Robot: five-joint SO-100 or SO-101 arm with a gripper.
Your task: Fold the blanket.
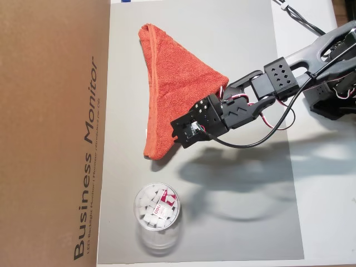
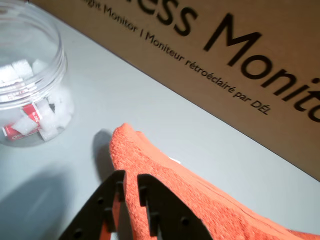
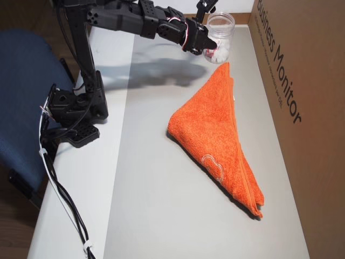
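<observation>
The blanket (image 1: 172, 83) is an orange-red terry towel folded into a triangle, lying flat on the grey mat (image 1: 239, 211). In the other overhead view the blanket (image 3: 215, 124) points one corner at the cup. My gripper (image 1: 177, 138) hovers over the blanket's edge near that corner. In the wrist view the two black fingers (image 2: 160, 215) stand almost together with only a narrow slit between them. The blanket (image 2: 210, 200) lies below and behind them, and nothing is held.
A clear plastic cup (image 1: 157, 208) of white cubes stands on the mat just past the blanket's corner. A brown monitor box (image 1: 50, 133) borders the mat along one side. The arm base (image 3: 75, 113) and cables sit on the opposite side, by a blue chair (image 3: 27, 81).
</observation>
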